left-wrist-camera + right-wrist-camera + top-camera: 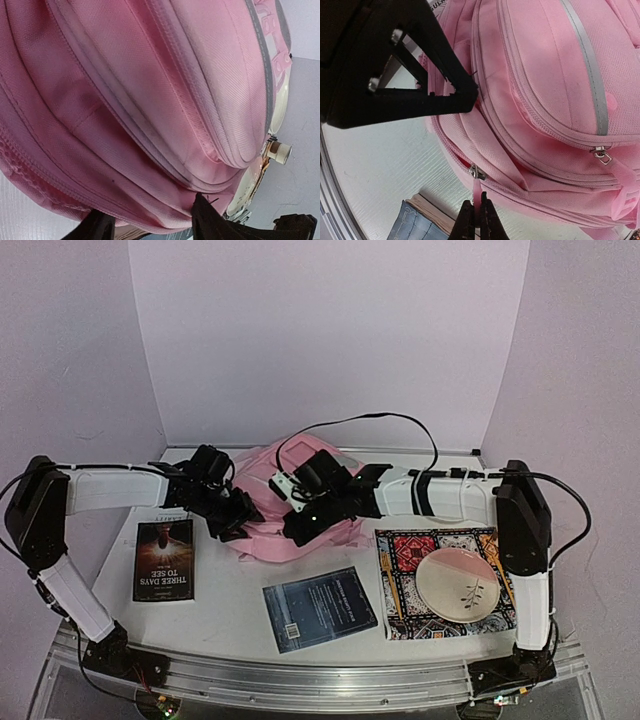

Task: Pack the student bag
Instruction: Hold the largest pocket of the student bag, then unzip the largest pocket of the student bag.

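Observation:
The pink student bag lies at the middle back of the table and fills both wrist views. My right gripper is at its near edge, shut on the pink zipper pull that hangs from a metal slider. Behind the slider the zip gapes a little. My left gripper is at the bag's left side with its jaws apart. A fold of the bag bulges between them, and the right finger touches the fabric.
A black book lies at the front left. A blue book lies in front of the bag. At the right a pink and cream plate rests on a patterned mat. Walls close in the back and sides.

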